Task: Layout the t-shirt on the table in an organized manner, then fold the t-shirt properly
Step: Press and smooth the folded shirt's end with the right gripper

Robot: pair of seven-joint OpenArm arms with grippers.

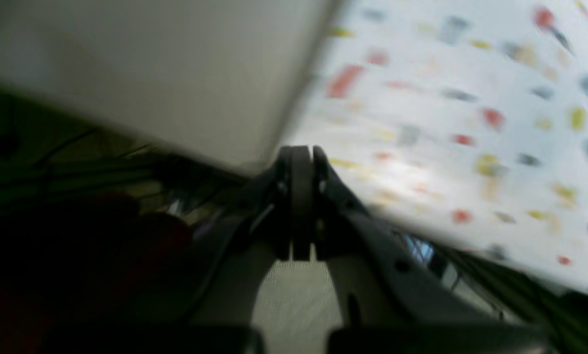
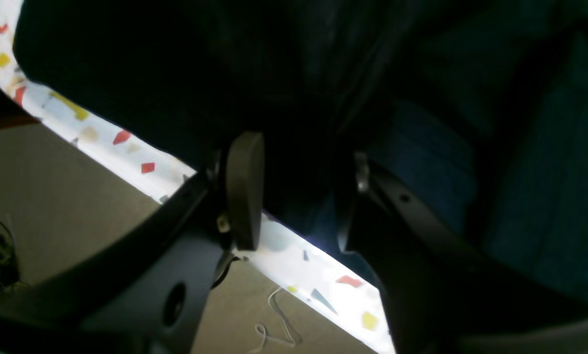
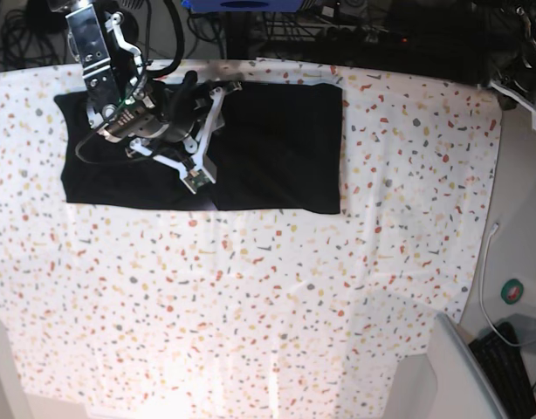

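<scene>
Blurred speckle fills the upper right of the left wrist view, where the table (image 1: 451, 123) shows its white cover with red, yellow and grey flecks, smeared by motion; a plain pale surface takes the upper left and dark clutter lies below it. The left gripper (image 1: 301, 162) sits at the centre of that view with its dark pads pressed flat together and nothing between them. Seen from the right wrist, the t-shirt (image 2: 284, 73) is a dark mass covering most of the frame, lying on the table, whose flecked edge (image 2: 126, 142) runs as a bright diagonal strip from upper left to lower right, with a beige floor beyond it. The right gripper (image 2: 298, 191) has its jaws parted by a moderate gap; dark cloth lies between and behind them, and the left-hand pad (image 2: 244, 187) stands clear of the fabric's edge, so no pinch is visible. From the base view, the t-shirt (image 3: 277, 148) lies as a flat black rectangle on the far part of the table (image 3: 268, 305), its edges fairly straight. The right gripper (image 3: 196, 179) and its arm sit over the shirt's left half, near the back edge of the cloth. The left gripper shows partly at the upper right of that view.
</scene>
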